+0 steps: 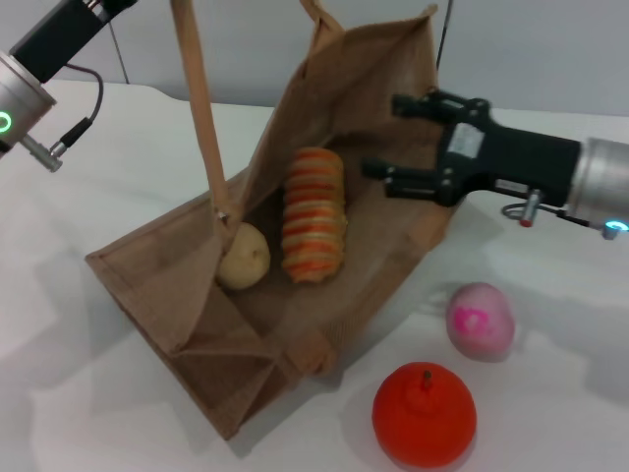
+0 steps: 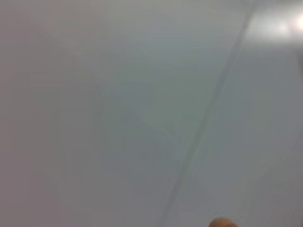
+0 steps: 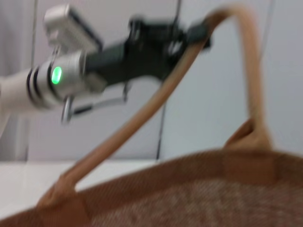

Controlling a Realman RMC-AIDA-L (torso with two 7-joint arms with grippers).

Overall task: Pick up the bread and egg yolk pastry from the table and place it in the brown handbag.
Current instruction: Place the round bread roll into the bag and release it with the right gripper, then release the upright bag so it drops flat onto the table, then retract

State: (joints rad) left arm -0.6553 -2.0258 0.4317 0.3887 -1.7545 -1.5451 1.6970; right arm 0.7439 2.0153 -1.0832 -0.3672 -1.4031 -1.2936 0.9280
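One bread (image 1: 314,216) and one egg yolk pastry (image 1: 244,258) lie side by side inside the brown handbag (image 1: 177,295), which sits open on the white table (image 1: 88,177). Two more foods wait outside it: a pink ball (image 1: 481,320) and a red fruit (image 1: 425,415) (both to the right of the bag). The right gripper (image 1: 385,136) hangs at the bag's far edge, fingers apart and holding nothing. The left gripper (image 3: 194,33) is up high, pinching the tan handle (image 3: 142,118).
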